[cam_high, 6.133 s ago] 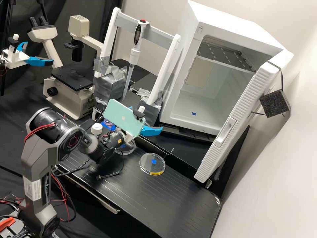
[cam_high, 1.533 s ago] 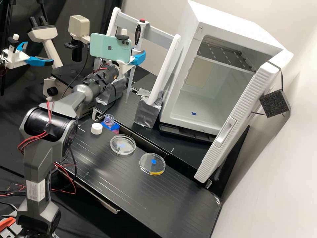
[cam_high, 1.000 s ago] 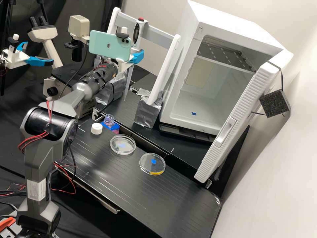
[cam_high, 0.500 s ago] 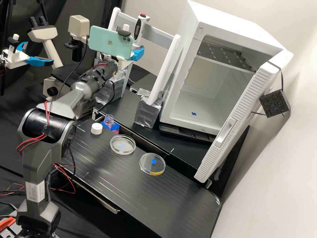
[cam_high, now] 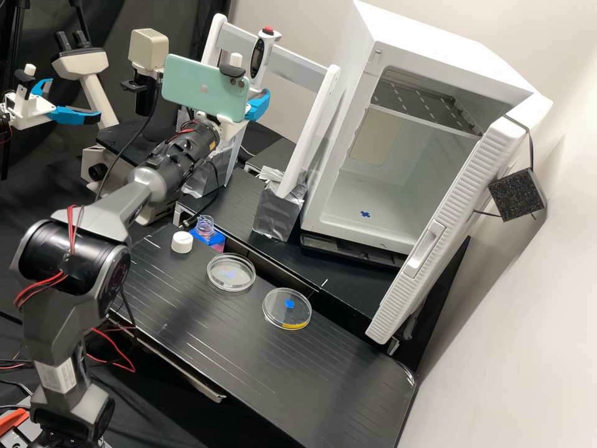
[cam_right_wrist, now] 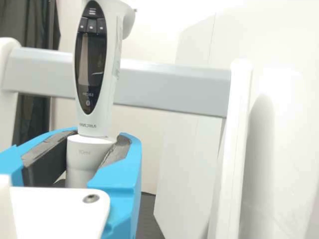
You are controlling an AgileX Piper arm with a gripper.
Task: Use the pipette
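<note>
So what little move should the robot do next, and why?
Probably ease the pipette gently away from the rack's crossbar: the gripper has it pinched, the crossbar looks close behind it, and the open bottle sits lower down, beside a white cap.

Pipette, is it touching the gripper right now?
Touching. In the wrist view, the gripper has its jaws against the white barrel of the pipette from both sides.
</note>
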